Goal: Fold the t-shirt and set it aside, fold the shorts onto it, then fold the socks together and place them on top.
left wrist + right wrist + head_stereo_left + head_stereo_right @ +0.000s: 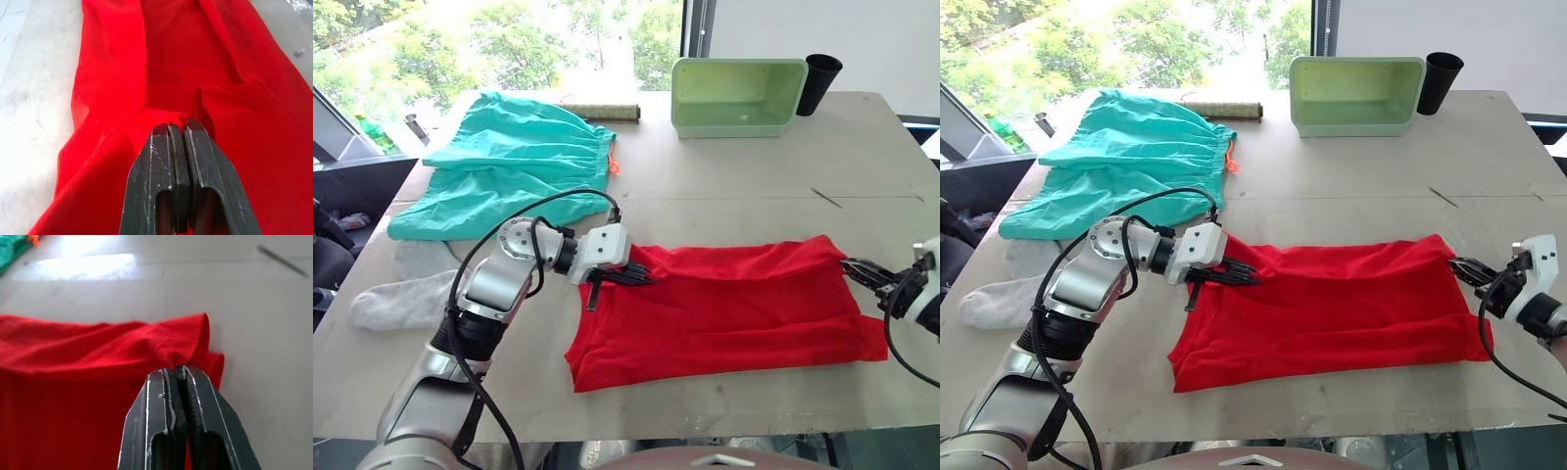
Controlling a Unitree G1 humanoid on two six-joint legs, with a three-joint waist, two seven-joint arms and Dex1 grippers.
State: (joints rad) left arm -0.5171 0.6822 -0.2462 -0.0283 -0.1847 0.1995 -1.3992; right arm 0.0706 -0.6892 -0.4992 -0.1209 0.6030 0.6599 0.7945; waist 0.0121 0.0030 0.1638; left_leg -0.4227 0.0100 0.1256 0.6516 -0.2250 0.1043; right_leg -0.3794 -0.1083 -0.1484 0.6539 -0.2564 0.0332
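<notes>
Currently the t-shirt lies folded into a long red band on the worktop, with the left end effector pinching a bunched fold at one end and the right end effector pressed together on the hem at the opposite end. Beyond the t-shirt, on the left end effector's side, lie the shorts, with the socks just beside them. Farther beyond the t-shirt stand a green tray and a black cup.

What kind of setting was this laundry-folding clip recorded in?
Probably an indoor lab or office test area: a plain worn table stands by a large window looking onto trees, set up with the t-shirt, the shorts and a green bin.
</notes>
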